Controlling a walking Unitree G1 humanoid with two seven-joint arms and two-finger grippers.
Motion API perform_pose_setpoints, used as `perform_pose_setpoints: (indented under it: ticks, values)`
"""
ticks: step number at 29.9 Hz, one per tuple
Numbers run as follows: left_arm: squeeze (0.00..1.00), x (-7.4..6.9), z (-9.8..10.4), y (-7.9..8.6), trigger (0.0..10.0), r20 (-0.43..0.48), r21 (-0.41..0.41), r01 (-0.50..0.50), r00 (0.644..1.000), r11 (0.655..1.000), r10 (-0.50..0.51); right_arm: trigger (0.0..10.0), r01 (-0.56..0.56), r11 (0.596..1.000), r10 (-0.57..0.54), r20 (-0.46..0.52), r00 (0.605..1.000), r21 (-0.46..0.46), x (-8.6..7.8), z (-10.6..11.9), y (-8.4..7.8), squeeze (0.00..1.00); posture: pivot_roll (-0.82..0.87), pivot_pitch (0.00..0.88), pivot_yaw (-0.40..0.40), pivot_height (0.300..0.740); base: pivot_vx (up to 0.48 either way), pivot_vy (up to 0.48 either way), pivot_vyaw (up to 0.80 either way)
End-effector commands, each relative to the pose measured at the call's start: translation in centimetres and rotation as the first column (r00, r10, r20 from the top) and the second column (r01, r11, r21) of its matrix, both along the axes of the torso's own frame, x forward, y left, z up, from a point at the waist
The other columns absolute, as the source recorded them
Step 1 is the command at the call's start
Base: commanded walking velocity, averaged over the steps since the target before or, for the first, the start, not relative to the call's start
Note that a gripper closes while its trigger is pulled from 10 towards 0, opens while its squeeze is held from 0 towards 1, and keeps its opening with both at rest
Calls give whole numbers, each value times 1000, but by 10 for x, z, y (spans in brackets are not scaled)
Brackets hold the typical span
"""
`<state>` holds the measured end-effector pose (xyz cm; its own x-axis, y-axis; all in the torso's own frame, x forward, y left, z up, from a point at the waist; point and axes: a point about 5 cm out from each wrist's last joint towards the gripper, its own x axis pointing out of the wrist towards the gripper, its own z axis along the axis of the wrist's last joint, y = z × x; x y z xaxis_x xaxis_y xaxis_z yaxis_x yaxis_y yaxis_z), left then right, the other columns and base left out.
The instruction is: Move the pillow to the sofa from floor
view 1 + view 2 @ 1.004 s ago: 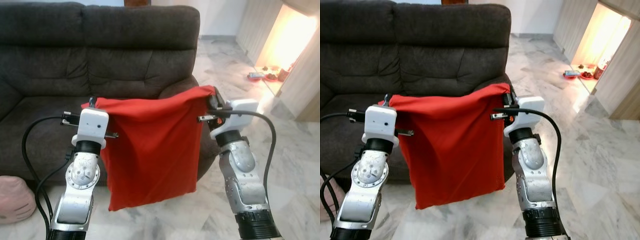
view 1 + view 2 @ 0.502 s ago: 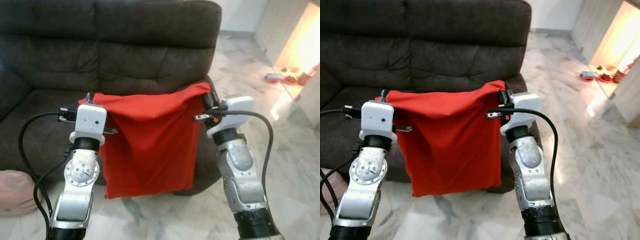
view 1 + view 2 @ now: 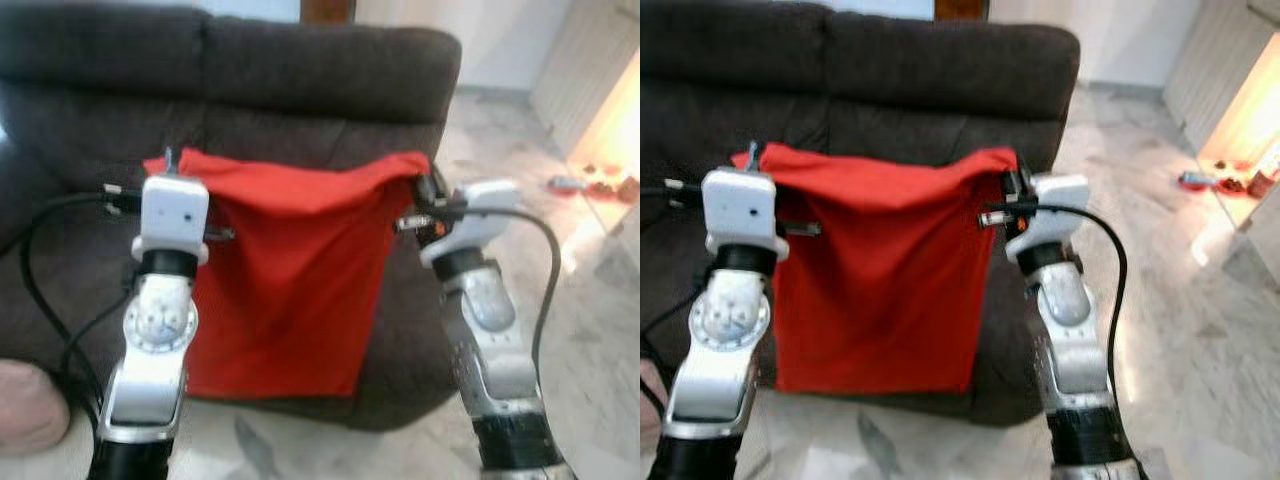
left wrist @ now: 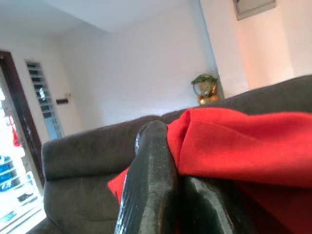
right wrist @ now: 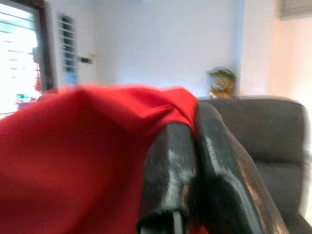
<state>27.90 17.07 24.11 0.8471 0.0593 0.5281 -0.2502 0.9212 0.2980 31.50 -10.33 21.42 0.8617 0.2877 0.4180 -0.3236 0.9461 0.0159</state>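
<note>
A flat red pillow (image 3: 290, 270) hangs in the air between my two arms, in front of the dark grey sofa (image 3: 300, 90). My left gripper (image 3: 168, 158) is shut on the pillow's upper left corner, and my right gripper (image 3: 428, 180) is shut on its upper right corner. The pillow's top edge sags slightly between them. In the left wrist view the black fingers (image 4: 151, 180) pinch red fabric (image 4: 243, 141). The right wrist view shows its fingers (image 5: 170, 175) closed on the red cloth (image 5: 73, 156) too. The lower edge of the pillow hangs before the sofa's front.
The sofa's right armrest (image 3: 420, 330) lies just under my right arm. A pale pink cushion (image 3: 25, 405) lies on the floor at the lower left. Marble floor (image 3: 590, 300) stretches to the right, with small objects (image 3: 590, 185) by a bright doorway.
The camera has come closer to the sofa and the view has shifted and blurred. Both grippers have lifted the pillow higher against the sofa's backrest, still holding its corners.
</note>
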Motion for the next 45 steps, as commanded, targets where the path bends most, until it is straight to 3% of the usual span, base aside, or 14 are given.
perform_pose_setpoints:
  ticks: [1,15,18,30,45]
  values:
    - [0,-5,20,-9,10000,95,15,31,995,999,-32,10000,22,1000,-24,97,995,20,-3,21,-11,0,34,15,-45,740,326,0,-531]
    - [0,-8,40,-6,10000,154,16,15,988,1000,-17,10000,-18,999,11,168,986,39,-6,42,-5,0,36,19,-51,740,328,0,-38]
    - [0,-9,41,-7,10000,160,18,12,987,1000,-15,10000,-59,998,58,205,977,2,-10,49,3,0,35,18,-53,740,329,0,0]
    - [0,-9,38,-10,10000,145,20,27,989,999,-29,10000,-89,996,91,155,984,-21,-8,38,5,0,32,21,-57,740,318,0,247]
    - [0,-6,28,-15,10000,84,45,65,994,997,-68,10000,-314,938,326,70,943,-148,-20,20,33,0,33,25,-61,740,90,0,0]
